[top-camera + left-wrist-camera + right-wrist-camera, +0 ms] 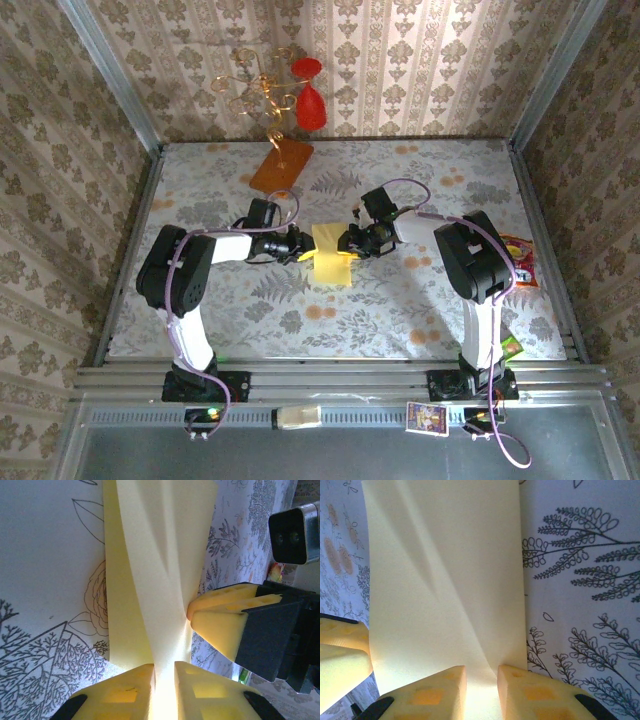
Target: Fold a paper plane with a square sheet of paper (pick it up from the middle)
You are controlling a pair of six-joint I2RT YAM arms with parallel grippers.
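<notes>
Pads (120,695) of the left gripper (164,672) sit at the bottom edge of its wrist view. They are drawn close together, with a bright strip of the square sheet of paper (155,555) pinched in the narrow slot between them. From there the pale-yellow sheet rises toward the top of the frame, bowed and shadowed by soft creases, and lifted off the flowered table (400,310).

At centre right of the same view, the right gripper (481,677) comes in from the side, its two yellow fingers meeting on the sheet's right edge. In its own wrist view, the paper runs down into the gap between its fingers and is nipped there. The left gripper's pads show at the lower left of that frame.

From above, both arms reach inward and the grippers face each other across the middle of the table, the sheet held between them. An orange-brown slab (281,163) lies well apart near the top of the table, with gold wire (255,85) rising from it. Snack packets (518,260) lie at the right edge.
</notes>
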